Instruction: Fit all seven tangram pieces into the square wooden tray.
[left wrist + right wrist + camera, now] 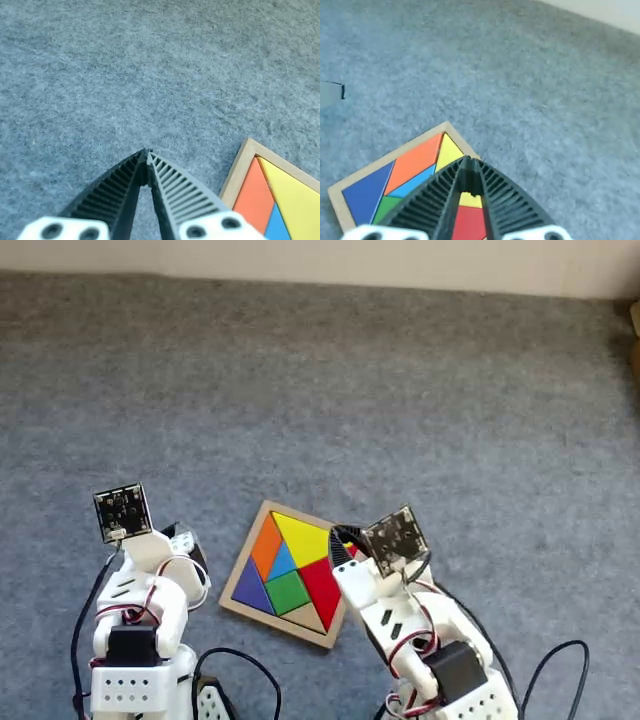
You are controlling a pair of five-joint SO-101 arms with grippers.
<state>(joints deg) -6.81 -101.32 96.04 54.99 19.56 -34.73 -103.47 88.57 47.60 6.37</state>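
High view shows square wooden tray apparently holding all seven tangram pieces; left fingers and right fingers clenched, empty; finishing step, next needs clean withdrawal.

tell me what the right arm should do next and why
Probably lift the right gripper straight up, off the tray. It is shut over the yellow piece, and the tray looks full and flush, so nothing seems left to place.
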